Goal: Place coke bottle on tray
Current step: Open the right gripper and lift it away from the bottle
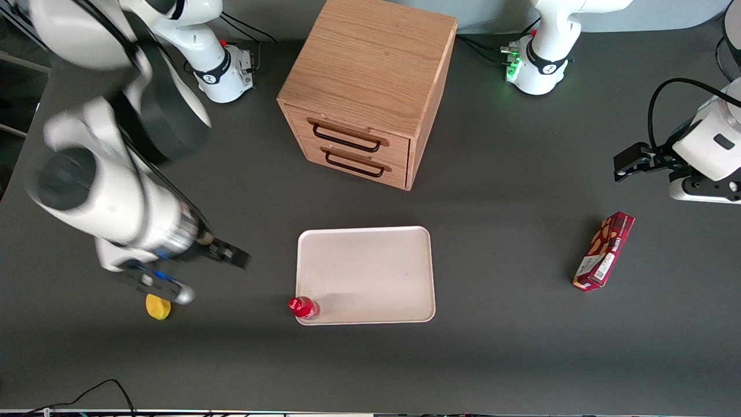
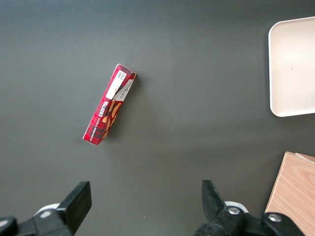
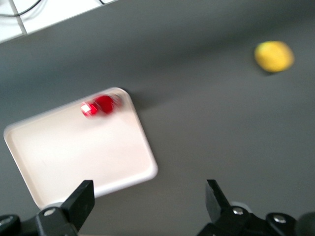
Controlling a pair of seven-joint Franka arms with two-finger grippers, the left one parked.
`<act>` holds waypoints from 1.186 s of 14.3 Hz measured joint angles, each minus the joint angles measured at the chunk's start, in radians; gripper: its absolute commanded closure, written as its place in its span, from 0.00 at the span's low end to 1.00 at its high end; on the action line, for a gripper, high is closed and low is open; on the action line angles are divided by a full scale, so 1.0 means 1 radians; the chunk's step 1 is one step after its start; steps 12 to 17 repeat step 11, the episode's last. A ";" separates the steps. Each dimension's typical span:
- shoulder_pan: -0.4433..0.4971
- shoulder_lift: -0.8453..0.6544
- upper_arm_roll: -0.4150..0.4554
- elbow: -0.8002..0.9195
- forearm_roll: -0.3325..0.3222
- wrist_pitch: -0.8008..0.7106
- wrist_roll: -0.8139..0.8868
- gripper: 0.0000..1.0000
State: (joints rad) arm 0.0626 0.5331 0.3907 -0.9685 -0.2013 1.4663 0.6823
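Fingers [image 3: 78, 204] of the right arm's gripper [image 3: 147, 209] stand wide apart and hold nothing; only dark grey table [image 1: 509, 347] shows between them. The gripper [image 1: 191, 272] hangs above the table toward the working arm's end, well apart from the large flat cream-pink tray [image 1: 370, 272], with a small yellow round object [image 1: 157, 307] off to one side. The small red coke bottle [image 1: 303, 307] stands upright on the tray's corner nearest the front camera, just inside the rim.

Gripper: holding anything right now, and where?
Nothing. The gripper is open, above bare table; the coke bottle stands on the tray.
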 measured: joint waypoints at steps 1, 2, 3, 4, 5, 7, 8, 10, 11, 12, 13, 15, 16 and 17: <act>-0.034 -0.100 -0.015 -0.065 0.033 -0.042 -0.073 0.00; -0.055 -0.199 -0.061 -0.144 0.074 -0.066 -0.151 0.00; -0.066 -0.291 -0.124 -0.232 0.114 -0.072 -0.229 0.00; -0.073 -0.381 -0.192 -0.333 0.149 -0.068 -0.309 0.00; -0.081 -0.464 -0.252 -0.438 0.172 -0.054 -0.377 0.00; -0.091 -0.599 -0.324 -0.625 0.189 -0.006 -0.446 0.00; -0.092 -0.654 -0.336 -0.707 0.192 0.027 -0.455 0.00; -0.090 -0.734 -0.336 -0.823 0.213 0.069 -0.455 0.00; -0.088 -0.753 -0.334 -0.845 0.223 0.070 -0.454 0.00; -0.088 -0.753 -0.334 -0.845 0.223 0.070 -0.454 0.00; -0.088 -0.753 -0.334 -0.845 0.223 0.070 -0.454 0.00; -0.088 -0.753 -0.334 -0.845 0.223 0.070 -0.454 0.00; -0.088 -0.753 -0.334 -0.845 0.223 0.070 -0.454 0.00; -0.088 -0.753 -0.334 -0.845 0.223 0.070 -0.454 0.00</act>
